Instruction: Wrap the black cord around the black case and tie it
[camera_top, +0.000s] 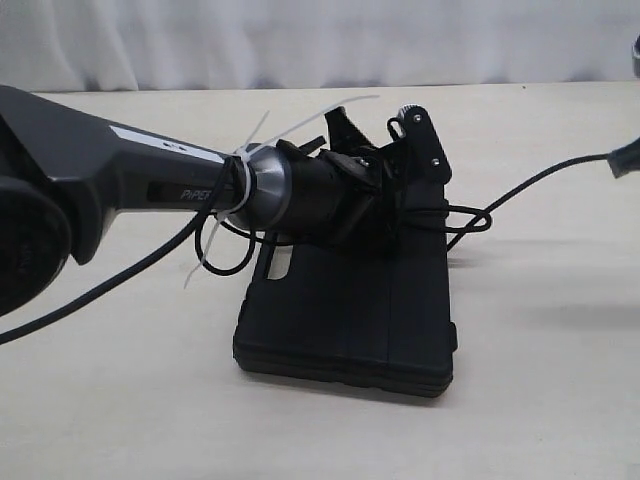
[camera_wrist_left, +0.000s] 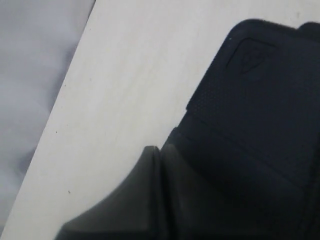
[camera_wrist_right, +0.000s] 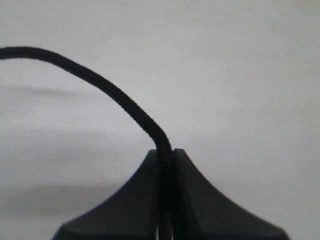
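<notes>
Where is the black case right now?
In the exterior view the black case lies flat mid-table, just below the left gripper, with the black cord crossing its far end.

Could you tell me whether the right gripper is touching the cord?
Touching. The right wrist view shows the right gripper shut on the cord, which runs straight in between its closed tips with no gap.

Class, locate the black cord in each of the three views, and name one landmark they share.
Exterior view: the black cord runs from the right edge to a loop over the black case.
Left wrist view: not in it.
Right wrist view: it arcs above the table into the shut right pincer.
Shared landmark: the pale table.
</notes>
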